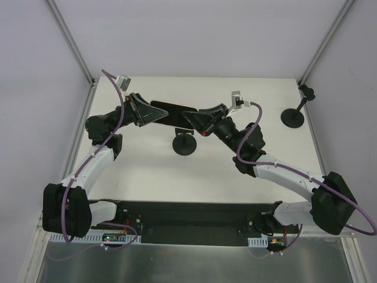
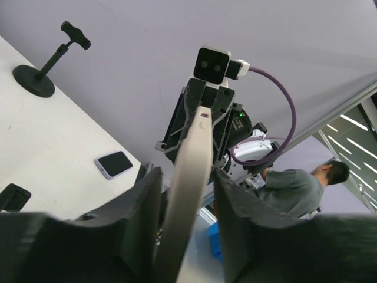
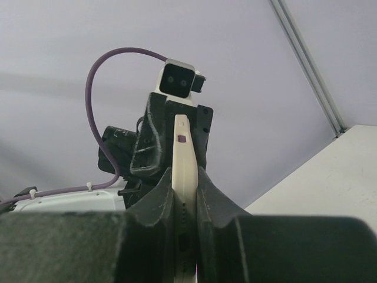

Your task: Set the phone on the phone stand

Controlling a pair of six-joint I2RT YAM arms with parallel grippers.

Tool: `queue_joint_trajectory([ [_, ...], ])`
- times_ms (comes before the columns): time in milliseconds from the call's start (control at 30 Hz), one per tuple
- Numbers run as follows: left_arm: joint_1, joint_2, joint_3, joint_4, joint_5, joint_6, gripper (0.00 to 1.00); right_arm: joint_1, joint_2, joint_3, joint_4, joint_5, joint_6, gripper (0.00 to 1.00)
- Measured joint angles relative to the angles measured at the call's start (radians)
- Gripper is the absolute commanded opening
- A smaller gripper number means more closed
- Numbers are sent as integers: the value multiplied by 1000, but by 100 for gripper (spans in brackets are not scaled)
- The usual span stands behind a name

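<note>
The phone (image 1: 174,112), dark-faced with a cream edge, hangs level in the air between my two grippers. My right gripper (image 1: 197,121) is shut on its right end; in the right wrist view both jaws press the cream edge (image 3: 184,165). My left gripper (image 1: 148,115) surrounds the left end, but its jaws stand apart, with a gap beside the phone's edge (image 2: 188,194). A black phone stand (image 1: 184,144) with a round base stands on the table just in front of and below the phone.
A second black stand (image 1: 293,116) is at the back right, also seen in the left wrist view (image 2: 38,71). A small white-cased phone-like object (image 2: 113,164) lies flat on the table. Enclosure walls and metal posts (image 1: 70,41) bound the white table.
</note>
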Motion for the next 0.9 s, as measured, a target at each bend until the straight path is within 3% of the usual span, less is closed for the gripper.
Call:
queue_joint_trajectory([
  [167,-7,23,1,19,1,3,0,2,-11,-9,-2,17,23,1],
  [233,-7,24,2,44,7,16,0,2,-12,-13,-7,28,61,1],
  [300,-11,24,5,54,10,18,0,2,-16,-13,-13,27,65,23],
  [333,-12,24,6,53,12,18,0,-2,-22,-12,-24,21,64,44],
  [433,-13,24,10,38,36,10,0,-26,-25,19,-96,-22,0,70],
  [533,-19,24,10,17,72,15,0,-85,-16,64,-156,-82,-26,83],
  [800,-19,-35,27,-9,116,126,0,-181,62,266,-367,-384,-64,95],
  [900,-19,-76,62,-134,135,214,0,-185,62,319,-464,-464,-103,99],
])
